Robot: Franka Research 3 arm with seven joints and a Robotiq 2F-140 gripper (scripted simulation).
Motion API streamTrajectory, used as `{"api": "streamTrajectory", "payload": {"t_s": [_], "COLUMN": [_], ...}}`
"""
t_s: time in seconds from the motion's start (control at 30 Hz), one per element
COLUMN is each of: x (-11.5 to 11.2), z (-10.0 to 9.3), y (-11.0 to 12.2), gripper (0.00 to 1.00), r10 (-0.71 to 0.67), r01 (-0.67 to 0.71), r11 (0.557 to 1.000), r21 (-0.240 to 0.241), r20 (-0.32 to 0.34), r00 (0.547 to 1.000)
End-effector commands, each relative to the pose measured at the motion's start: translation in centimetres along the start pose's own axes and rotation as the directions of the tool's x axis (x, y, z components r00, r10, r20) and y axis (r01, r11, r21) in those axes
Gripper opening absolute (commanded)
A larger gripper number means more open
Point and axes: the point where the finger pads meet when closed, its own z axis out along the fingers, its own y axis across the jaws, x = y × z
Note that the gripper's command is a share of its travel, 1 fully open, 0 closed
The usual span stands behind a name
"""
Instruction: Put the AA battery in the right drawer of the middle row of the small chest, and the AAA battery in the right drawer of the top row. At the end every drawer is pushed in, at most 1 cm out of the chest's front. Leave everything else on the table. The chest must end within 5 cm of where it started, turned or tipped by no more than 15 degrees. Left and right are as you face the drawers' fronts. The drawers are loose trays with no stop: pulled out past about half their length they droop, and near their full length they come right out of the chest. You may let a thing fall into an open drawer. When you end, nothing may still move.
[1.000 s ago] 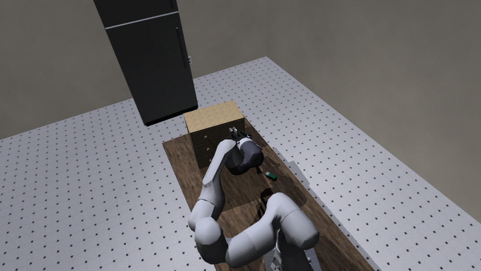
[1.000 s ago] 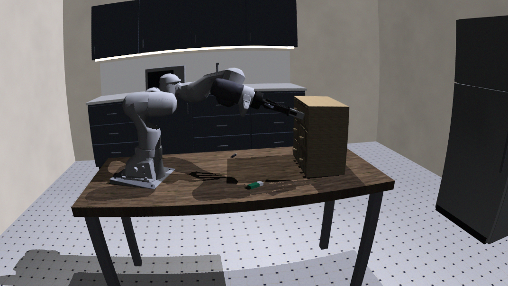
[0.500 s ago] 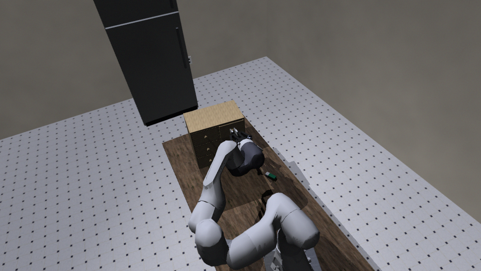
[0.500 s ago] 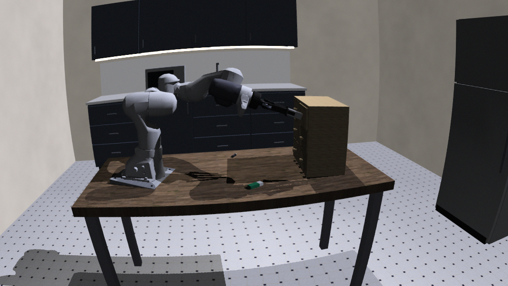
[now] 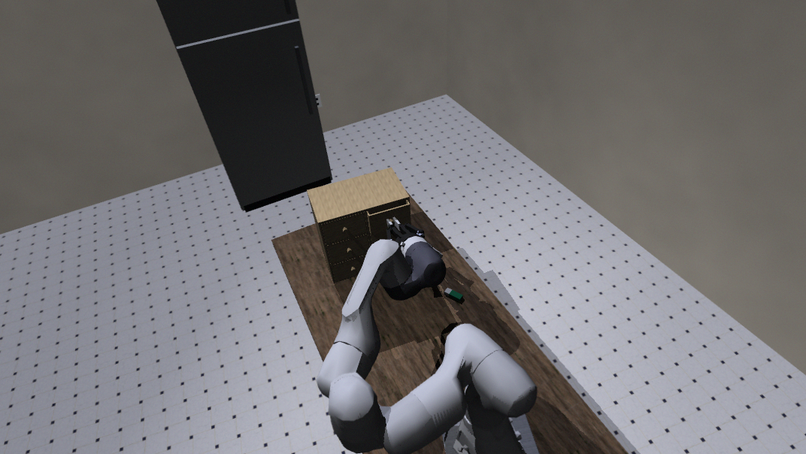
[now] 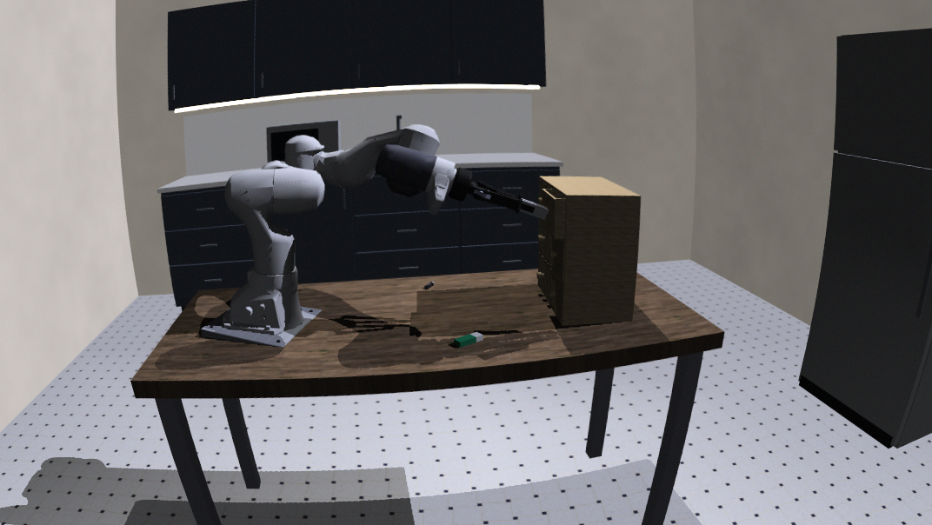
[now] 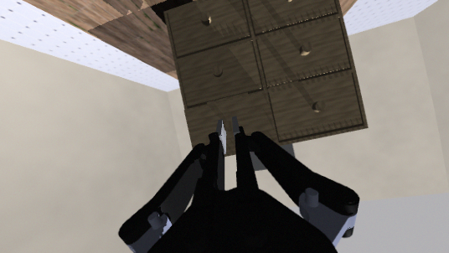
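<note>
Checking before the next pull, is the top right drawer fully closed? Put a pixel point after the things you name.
No, the top right drawer [image 5: 381, 223] stands out from the chest's front.

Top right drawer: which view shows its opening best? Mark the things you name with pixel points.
Top view: it looks down on the gap behind the front of the top right drawer [image 5: 378, 223] [image 6: 559, 218] [image 7: 256, 115]. Exterior shows it jutting, side-on; wrist, its front partly behind fingers.

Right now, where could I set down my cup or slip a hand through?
The top of the chest looks bare. On the table, there's room between the green-and-white block and the small grey thing, though the arm overhangs it. It's crowded at the pulled-out top right drawer, where the gripper is.
</note>
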Motion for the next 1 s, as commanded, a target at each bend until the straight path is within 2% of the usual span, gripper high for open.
{"api": "streamTrajectory", "payload": {"t_s": [0.0,0.97], "x": [0.2,1.3], "z": [-0.5,-3.4], "y": [0.0,0.0], "gripper": [0.08,0.08], "r10": [-0.004,-0.004], "r01": [0.004,0.004], "r11": [1.000,1.000], "r21": [-0.001,-0.001], "r20": [-0.001,-0.001], "r00": [1.000,1.000]}}
